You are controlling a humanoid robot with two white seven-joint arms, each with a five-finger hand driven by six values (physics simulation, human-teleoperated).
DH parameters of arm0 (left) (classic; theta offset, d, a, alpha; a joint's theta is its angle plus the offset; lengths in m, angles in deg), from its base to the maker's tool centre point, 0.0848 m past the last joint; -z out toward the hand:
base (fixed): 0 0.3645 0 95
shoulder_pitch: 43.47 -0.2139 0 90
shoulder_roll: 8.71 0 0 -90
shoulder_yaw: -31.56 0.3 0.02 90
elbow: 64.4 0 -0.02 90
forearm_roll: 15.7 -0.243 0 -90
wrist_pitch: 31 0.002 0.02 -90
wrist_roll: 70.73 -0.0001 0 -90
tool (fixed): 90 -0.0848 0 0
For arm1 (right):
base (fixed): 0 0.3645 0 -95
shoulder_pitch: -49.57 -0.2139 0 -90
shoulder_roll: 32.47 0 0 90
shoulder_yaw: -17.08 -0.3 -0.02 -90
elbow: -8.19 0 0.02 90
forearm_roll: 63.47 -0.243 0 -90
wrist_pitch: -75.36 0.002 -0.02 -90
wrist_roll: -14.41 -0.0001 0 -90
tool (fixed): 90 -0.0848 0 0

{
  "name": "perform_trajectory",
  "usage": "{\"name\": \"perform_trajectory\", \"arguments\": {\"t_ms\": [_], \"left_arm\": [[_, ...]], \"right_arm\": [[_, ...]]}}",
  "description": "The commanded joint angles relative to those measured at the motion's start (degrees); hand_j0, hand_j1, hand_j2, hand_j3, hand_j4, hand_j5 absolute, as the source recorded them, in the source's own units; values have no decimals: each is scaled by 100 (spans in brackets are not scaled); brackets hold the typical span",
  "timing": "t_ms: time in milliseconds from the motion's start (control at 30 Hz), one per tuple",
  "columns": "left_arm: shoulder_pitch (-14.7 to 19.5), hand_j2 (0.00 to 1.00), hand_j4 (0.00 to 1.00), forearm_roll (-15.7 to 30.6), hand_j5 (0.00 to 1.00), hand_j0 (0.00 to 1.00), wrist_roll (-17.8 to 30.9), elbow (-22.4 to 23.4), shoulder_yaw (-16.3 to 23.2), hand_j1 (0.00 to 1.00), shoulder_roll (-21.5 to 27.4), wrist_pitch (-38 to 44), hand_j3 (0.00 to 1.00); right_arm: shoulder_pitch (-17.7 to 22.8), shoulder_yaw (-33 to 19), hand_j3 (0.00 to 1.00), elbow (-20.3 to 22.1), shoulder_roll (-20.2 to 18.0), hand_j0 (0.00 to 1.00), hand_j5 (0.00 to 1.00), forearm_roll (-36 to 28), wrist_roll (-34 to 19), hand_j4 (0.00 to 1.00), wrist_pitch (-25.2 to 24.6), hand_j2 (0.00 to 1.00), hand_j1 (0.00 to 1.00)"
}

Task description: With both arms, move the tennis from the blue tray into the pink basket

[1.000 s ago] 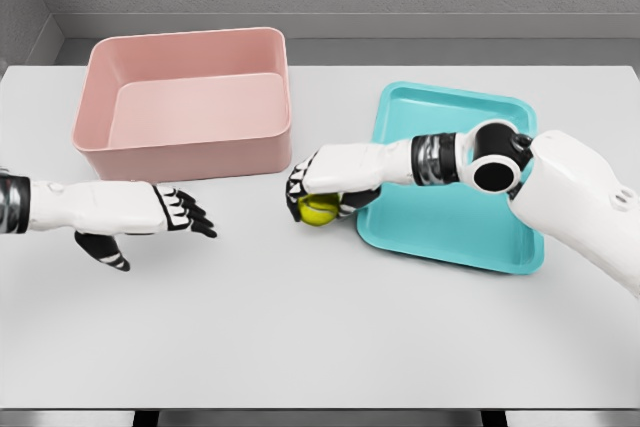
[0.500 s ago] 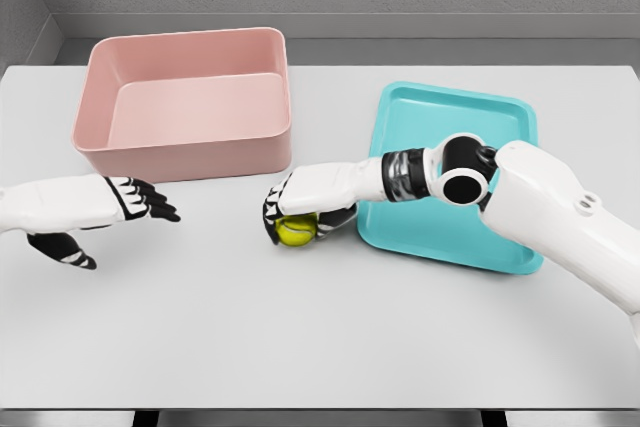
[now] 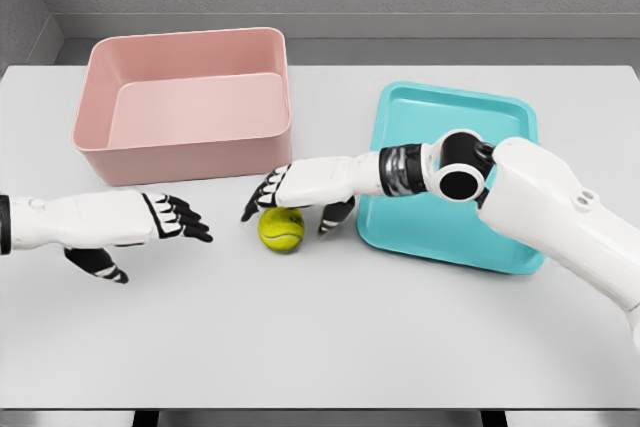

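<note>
Ball (image 3: 281, 228), one, lies on the table (image 3: 330, 327) under released right fingers (image 3: 262, 198); left fingers (image 3: 180, 217) spread

Just under the right hand (image 3: 292, 190), the tennis ball (image 3: 281, 229) looks fuzzy and matt. Behind the hand, the pink basket (image 3: 186, 155) seems smooth matt plastic, like the blue tray (image 3: 455, 237) beside its wrist. The table (image 3: 320, 337) is plain matt.
</note>
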Motion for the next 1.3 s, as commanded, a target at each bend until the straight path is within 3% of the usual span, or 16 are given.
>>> {"name": "perform_trajectory", "arguments": {"t_ms": [0, 133, 233, 333, 367, 467, 533, 633, 667, 800, 967, 1267], "left_arm": [[0, 100, 100, 26, 100, 100, -2, 15, 63, 100, -82, 14, 100], [149, 100, 100, -1, 100, 100, -2, 58, 283, 100, -170, 14, 100], [650, 100, 100, -370, 100, 100, -2, 76, 537, 100, -724, 14, 100], [721, 100, 100, -492, 100, 100, -2, 155, 581, 100, -776, 14, 100], [747, 100, 100, -475, 100, 100, -2, 243, 590, 100, -1049, 14, 100], [800, 100, 100, -229, 100, 100, -2, 375, 722, 100, -1207, 14, 100], [923, 100, 100, -264, 100, 100, -2, 621, 749, 100, -1506, 14, 100], [1380, 100, 100, -326, 100, 100, -2, 1043, 1179, 100, -1945, 14, 100], [1450, 100, 100, -387, 100, 100, -2, 1069, 1197, 100, -2068, 14, 100], [1538, 100, 100, -510, 100, 100, -2, 1139, 1276, 100, -2411, 14, 100], [1749, 100, 100, -554, 100, 100, -2, 2053, 1443, 100, -2692, 14, 100], [1749, 100, 100, -651, 100, 100, -2, 2071, 1522, 100, -2860, 14, 100]], "right_arm": [[-9, -37, 100, 192, -267, 100, 100, -47, 12, 100, 35, 100, 100], [-114, -63, 100, 816, -970, 100, 100, -65, 39, 100, 404, 100, 100], [-211, -125, 100, 1027, -1111, 100, 100, -74, 39, 100, 459, 100, 100], [-141, -863, 100, 1010, -1577, 100, 100, -74, 30, 100, 459, 100, 100], [-114, -1170, 100, 966, -1823, 100, 100, -74, 12, 100, 459, 100, 100], [193, -1716, 100, 825, -2350, 100, 100, -56, 12, 100, 459, 100, 100], [228, -1953, 100, 447, -2350, 100, 100, -56, 39, 100, 459, 100, 100], [317, -1962, 100, -633, -2351, 100, 100, -56, 30, 100, 459, 100, 100], [308, -1962, 100, -731, -2351, 100, 100, -56, -5, 100, 459, 100, 100], [316, -2199, 100, -722, -2351, 100, 100, -56, 39, 100, 459, 100, 100], [308, -2138, 100, -687, -2306, 100, 100, -56, 30, 100, 459, 100, 100], [316, -2138, 100, -722, -2359, 100, 100, -56, 30, 100, 459, 100, 100]]}}
